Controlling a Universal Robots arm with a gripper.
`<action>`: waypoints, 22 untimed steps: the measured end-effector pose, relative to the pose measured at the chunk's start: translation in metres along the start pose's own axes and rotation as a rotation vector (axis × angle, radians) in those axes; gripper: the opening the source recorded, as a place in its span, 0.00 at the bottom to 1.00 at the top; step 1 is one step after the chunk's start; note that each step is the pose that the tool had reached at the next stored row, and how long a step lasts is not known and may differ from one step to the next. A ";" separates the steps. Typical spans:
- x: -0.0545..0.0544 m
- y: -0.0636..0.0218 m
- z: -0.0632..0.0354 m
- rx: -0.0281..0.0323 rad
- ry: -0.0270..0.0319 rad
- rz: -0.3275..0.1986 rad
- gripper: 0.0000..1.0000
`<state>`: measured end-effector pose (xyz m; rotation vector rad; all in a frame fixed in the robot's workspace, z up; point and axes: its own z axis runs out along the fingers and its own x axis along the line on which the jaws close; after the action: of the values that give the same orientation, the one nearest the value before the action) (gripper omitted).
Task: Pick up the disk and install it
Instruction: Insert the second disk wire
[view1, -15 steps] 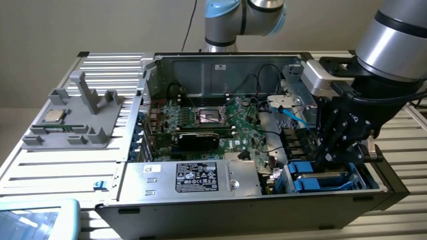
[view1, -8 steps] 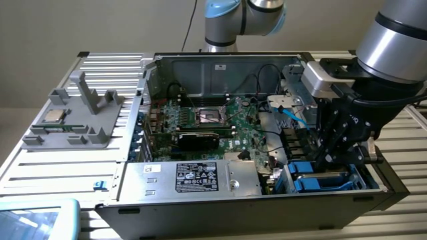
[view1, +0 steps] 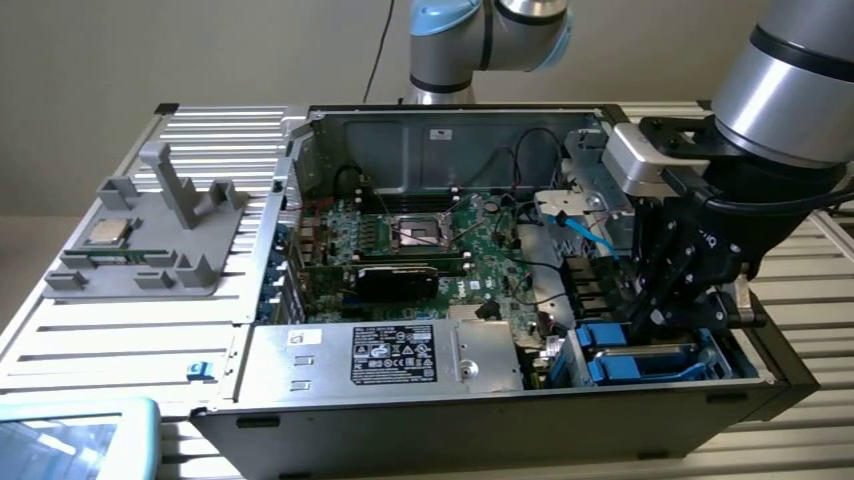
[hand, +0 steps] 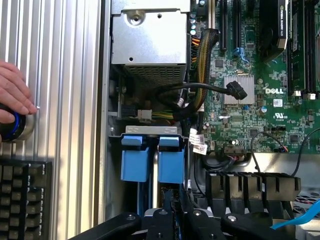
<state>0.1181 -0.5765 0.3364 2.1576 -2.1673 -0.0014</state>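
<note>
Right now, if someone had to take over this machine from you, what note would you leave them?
Gripper: down inside the open black-and-silver computer case, at the drive bay in its corner.
Disk: the flat silver-grey disk with blue plastic rails sits in that bay, directly in front of the gripper.
Done: the disk has reached the bay.
Left: I cannot tell whether it is fully seated; the gripper is not yet clear of the case.
Note: a person's hand rests on a round black knob beside a keyboard.

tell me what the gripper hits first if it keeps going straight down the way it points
Most likely the blue drive rails in the case's bay, directly below the gripper; depth between them is unclear.
</note>
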 end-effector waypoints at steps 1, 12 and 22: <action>0.000 0.0000 0.0000 0.0000 -0.0001 0.000 0.16; 0.000 0.0007 -0.0126 0.0000 -0.0003 0.000 0.30; -0.014 -0.0010 -0.0354 0.0001 0.0143 0.001 0.30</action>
<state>0.1212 -0.5602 0.3708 2.1501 -2.1605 0.0142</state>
